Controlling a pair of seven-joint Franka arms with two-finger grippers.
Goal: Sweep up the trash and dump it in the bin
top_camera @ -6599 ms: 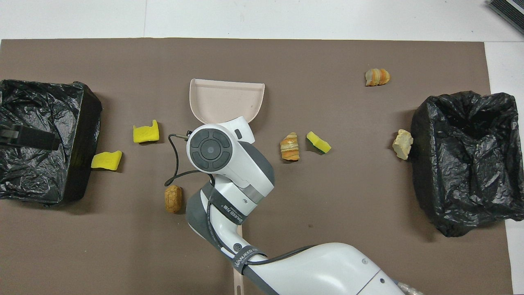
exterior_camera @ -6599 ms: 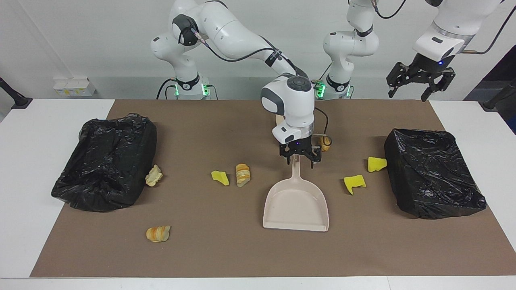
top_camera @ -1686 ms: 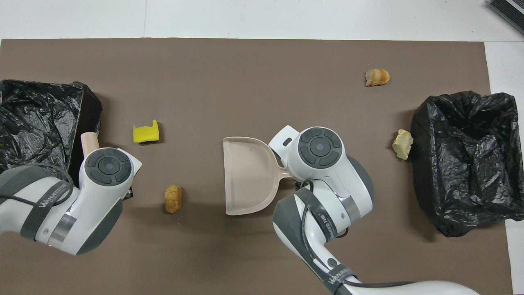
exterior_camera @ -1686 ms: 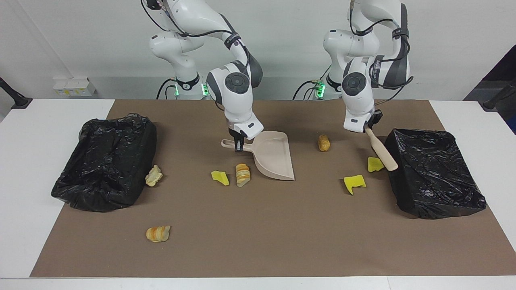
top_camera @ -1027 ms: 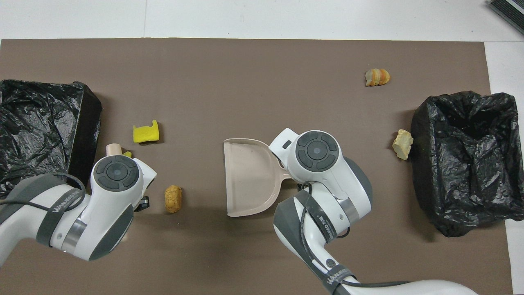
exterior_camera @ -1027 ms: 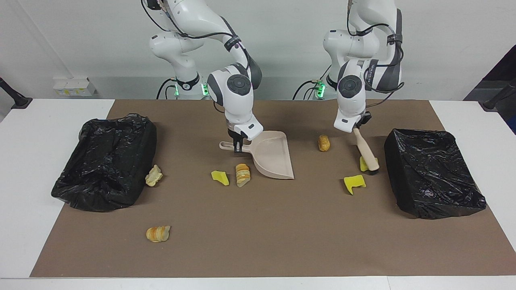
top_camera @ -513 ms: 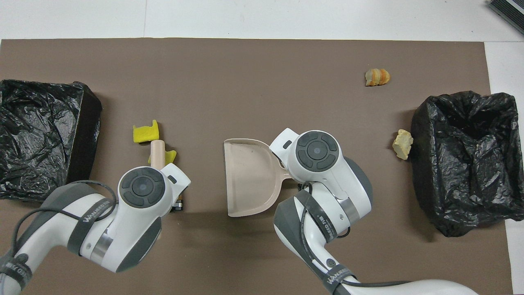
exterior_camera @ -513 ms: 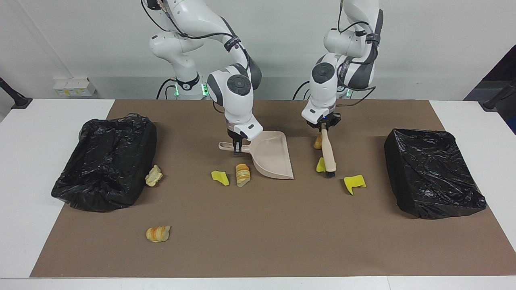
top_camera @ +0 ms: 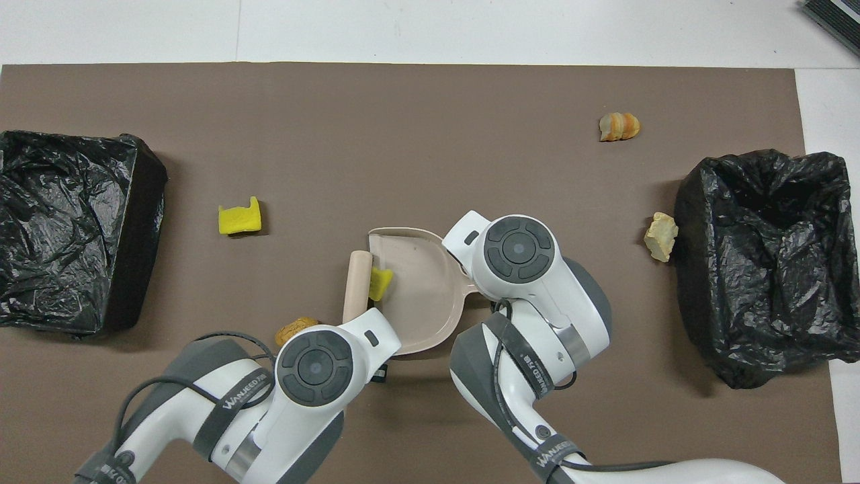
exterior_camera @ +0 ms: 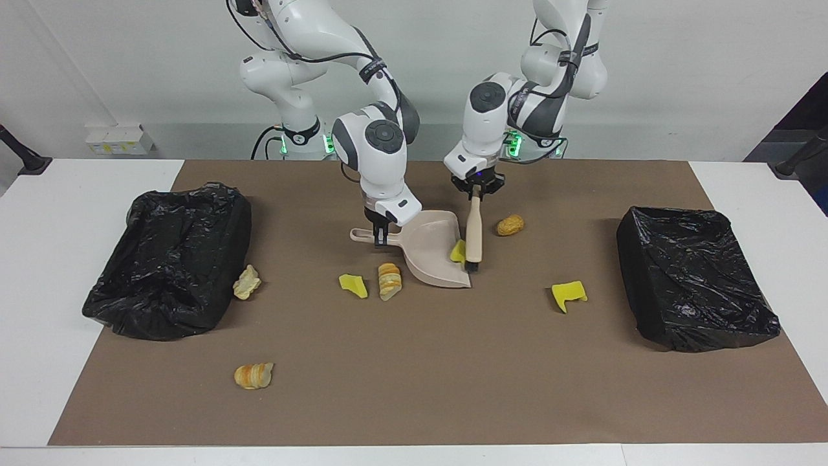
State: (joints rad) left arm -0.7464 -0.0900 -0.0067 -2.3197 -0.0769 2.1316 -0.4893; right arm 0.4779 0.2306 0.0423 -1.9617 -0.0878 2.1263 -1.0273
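My right gripper [exterior_camera: 381,238] is shut on the handle of the beige dustpan [exterior_camera: 435,257], which rests on the mat with its mouth toward the left arm's end. My left gripper [exterior_camera: 475,186] is shut on the beige brush [exterior_camera: 474,233], whose bristle end stands at the pan's mouth. A yellow sponge chunk [exterior_camera: 458,251] lies just inside the mouth against the brush [top_camera: 356,282]. A tan bread lump [exterior_camera: 510,224] lies beside the brush. Another yellow sponge [exterior_camera: 568,292] lies toward the left arm's end. A yellow sponge [exterior_camera: 352,285] and a bread slice [exterior_camera: 389,279] lie beside the pan.
Two black-lined bins stand on the brown mat, one at the right arm's end [exterior_camera: 171,259] and one at the left arm's end [exterior_camera: 695,278]. A pale lump [exterior_camera: 247,281] lies against the former bin. A bread slice lies farthest from the robots.
My left gripper swept the brush from the bin at the left arm's end to the pan, pushing one yellow sponge into its mouth. The bread lump shifted slightly. The pan was moved and turned.
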